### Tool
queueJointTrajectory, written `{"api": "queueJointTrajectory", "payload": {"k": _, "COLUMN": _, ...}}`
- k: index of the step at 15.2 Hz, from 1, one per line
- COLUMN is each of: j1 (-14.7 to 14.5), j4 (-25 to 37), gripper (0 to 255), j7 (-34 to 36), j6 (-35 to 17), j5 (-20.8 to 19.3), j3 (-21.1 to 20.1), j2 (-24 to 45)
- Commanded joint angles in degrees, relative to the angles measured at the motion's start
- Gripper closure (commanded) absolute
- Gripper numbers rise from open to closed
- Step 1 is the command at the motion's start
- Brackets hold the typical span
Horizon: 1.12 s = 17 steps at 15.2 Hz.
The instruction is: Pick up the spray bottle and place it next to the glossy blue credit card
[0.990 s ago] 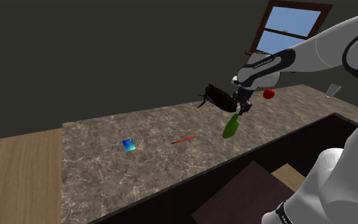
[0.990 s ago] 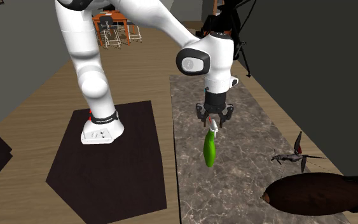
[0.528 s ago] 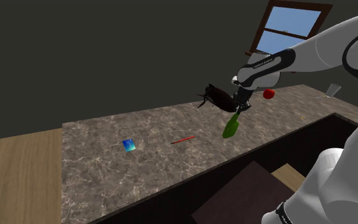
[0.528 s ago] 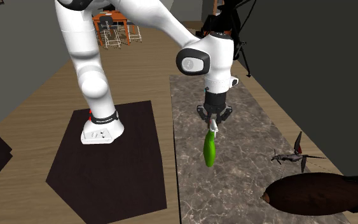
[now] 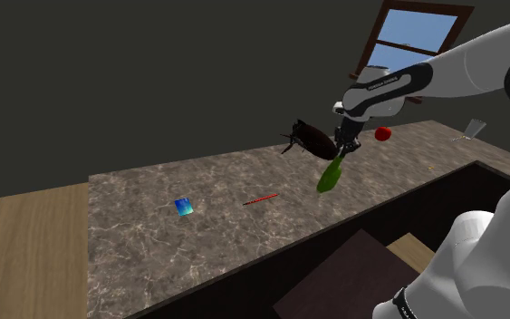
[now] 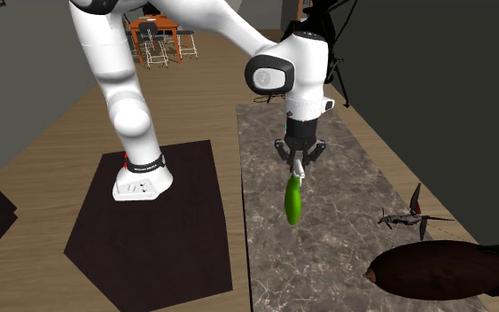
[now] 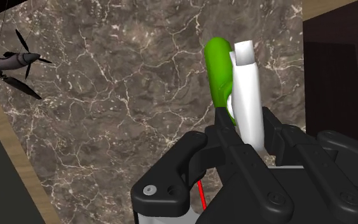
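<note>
A green spray bottle [image 5: 329, 176] with a white head hangs tilted just above the marble counter [image 5: 198, 245]. My gripper [image 5: 341, 150] is shut on its head. From the second exterior view the bottle [image 6: 293, 199] dangles below the gripper [image 6: 297, 168], near the counter's edge. In the wrist view the fingers [image 7: 225, 127] clasp the white head [image 7: 247, 89], and the green body [image 7: 219, 70] points away beyond them. The blue credit card [image 5: 184, 207] lies flat on the counter, far off toward the shoulder view's left.
A red pen [image 5: 260, 198] lies between the card and the bottle. A dark blimp model [image 5: 314, 140] and a red apple [image 5: 383, 133] sit behind the gripper. A small model plane [image 6: 407, 217] stands near the blimp [image 6: 442, 270]. The counter drops off toward the stand.
The fingers closed on the bottle's head, and the gripper then rose a little, lifting the bottle slightly off the counter.
</note>
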<state>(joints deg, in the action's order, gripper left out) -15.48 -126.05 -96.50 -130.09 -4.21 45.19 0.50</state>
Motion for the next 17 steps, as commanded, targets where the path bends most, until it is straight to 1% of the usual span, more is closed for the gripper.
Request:
{"api": "queueJointTrajectory", "payload": {"k": 1, "j1": -0.14, "j4": 0.88, "gripper": 255, "j7": 0.58, "j6": 1.53, "j5": -0.7, "j3": -0.11, "j2": -0.83}}
{"api": "queueJointTrajectory", "payload": {"k": 9, "j1": -0.36, "j4": 4.45, "gripper": 255, "j7": 2.25, "j6": 7.8, "j5": -3.33, "j3": -0.69, "j2": -4.38}}
{"api": "queueJointTrajectory", "payload": {"k": 17, "j1": -0.5, "j4": 8.79, "gripper": 255, "j7": 3.1, "j6": 14.05, "j5": -4.79, "j3": -1.45, "j2": -6.82}}
